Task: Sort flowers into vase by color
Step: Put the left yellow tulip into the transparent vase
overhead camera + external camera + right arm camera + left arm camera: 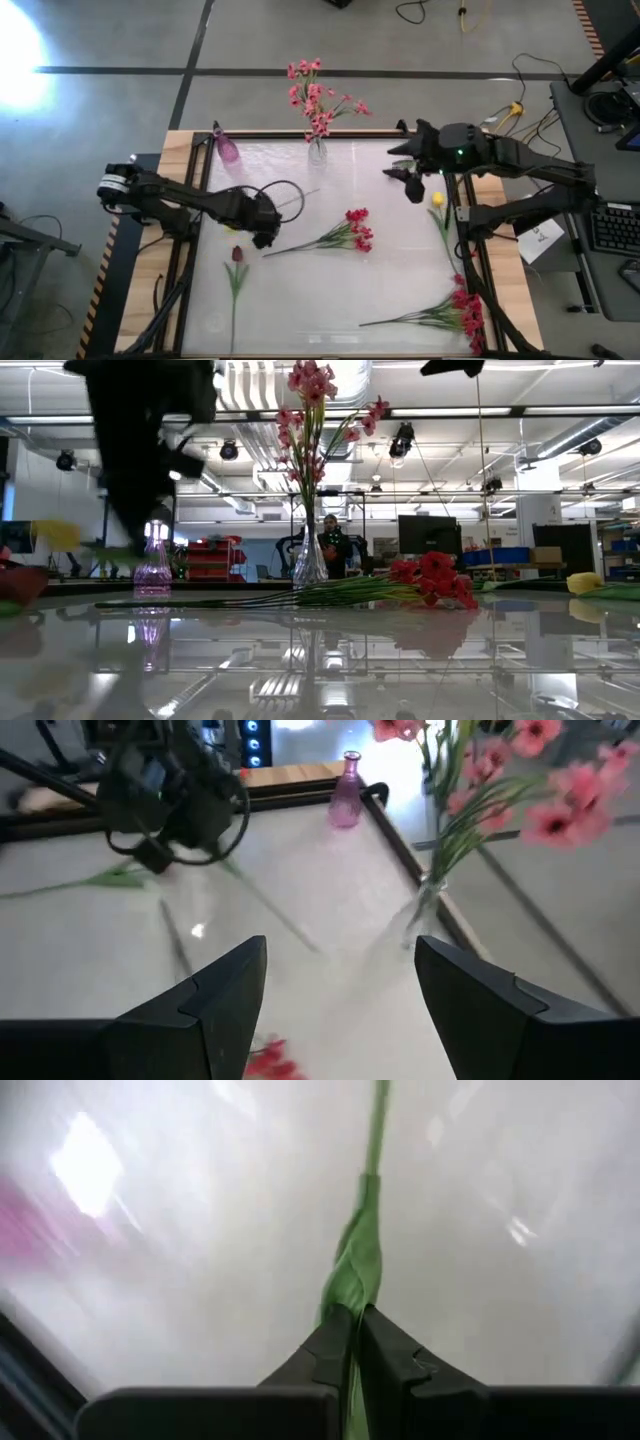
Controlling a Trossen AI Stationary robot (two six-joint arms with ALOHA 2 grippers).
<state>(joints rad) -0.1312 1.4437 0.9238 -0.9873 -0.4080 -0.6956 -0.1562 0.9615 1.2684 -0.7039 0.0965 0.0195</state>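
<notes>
Pink flowers (312, 420) stand upright in a clear vase (309, 560); a red spray (432, 576) lies on the table (320, 660)

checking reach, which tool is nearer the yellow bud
Right. The right tool, open, hangs just beside the yellow bud at the table's right edge; the left tool, shut on a green stem, is far across the table.

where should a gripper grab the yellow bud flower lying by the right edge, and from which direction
Probably mid-stem, coming straight down. The yellow bud flower lies flat on the table, its thin green stem running away from the vases, so fingers set across the bare stem below the bud should close cleanly. The open right gripper hovers nearest.
</notes>
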